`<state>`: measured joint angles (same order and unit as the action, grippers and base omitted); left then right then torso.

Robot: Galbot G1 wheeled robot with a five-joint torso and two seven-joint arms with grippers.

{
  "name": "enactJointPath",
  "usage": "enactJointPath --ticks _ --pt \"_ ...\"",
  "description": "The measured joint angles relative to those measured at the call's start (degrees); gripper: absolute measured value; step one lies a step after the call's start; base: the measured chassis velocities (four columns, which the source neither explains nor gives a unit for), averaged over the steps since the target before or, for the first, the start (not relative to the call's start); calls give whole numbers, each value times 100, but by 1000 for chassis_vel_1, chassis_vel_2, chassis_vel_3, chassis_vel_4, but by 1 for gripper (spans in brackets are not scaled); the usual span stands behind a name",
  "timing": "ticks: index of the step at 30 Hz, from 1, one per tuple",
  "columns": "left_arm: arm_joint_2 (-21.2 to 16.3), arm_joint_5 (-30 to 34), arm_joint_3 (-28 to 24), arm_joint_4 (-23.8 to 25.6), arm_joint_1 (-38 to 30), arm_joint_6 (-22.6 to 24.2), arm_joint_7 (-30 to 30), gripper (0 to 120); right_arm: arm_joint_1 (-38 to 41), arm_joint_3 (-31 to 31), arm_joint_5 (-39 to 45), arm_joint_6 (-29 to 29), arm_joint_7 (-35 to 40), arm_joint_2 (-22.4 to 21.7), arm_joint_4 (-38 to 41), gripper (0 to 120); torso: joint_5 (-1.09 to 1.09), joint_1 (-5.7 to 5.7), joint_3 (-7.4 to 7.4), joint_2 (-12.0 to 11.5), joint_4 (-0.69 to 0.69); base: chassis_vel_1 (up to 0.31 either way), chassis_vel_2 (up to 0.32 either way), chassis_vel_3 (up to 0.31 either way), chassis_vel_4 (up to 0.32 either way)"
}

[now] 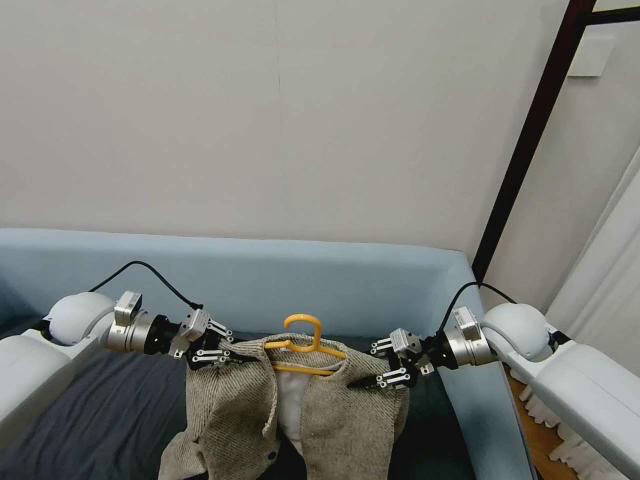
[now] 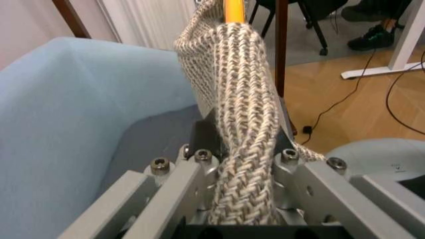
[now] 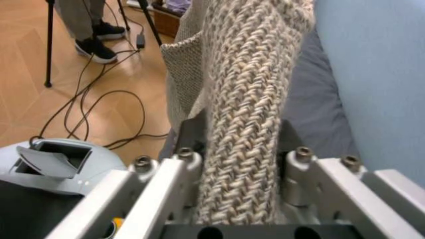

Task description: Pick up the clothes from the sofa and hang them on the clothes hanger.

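A beige knitted cardigan hangs on a yellow hanger, held up over the blue sofa. My left gripper is shut on the cardigan's left shoulder, and my right gripper is still closing on its right shoulder. The hanger's hook stands up between the two grippers. In the left wrist view the knit runs between the fingers up to the yellow hanger. The right wrist view has the same thick knit between the metal fingers.
A dark wooden pole rises at the sofa's right end, with a pale curtain beyond it. The sofa seat cushion is dark grey. The wooden floor carries cables and a tripod.
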<state>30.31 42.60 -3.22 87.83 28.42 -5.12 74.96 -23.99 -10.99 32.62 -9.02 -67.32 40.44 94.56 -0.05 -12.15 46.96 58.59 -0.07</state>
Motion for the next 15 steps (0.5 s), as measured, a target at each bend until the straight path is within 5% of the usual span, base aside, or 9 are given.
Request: enactJointPath --ticks 8,15 --pt "21 9 69 -2 19 -233 -17 8 24 106 -7 -308 -108 -97 136 3 1 0 0 0 -1 0 0 0 0" --pt "-135 624 554 -18 312 -755 -372 36 -85 505 411 -562 76 -318 219 3 0 0 0 0 0 0 0 0 0"
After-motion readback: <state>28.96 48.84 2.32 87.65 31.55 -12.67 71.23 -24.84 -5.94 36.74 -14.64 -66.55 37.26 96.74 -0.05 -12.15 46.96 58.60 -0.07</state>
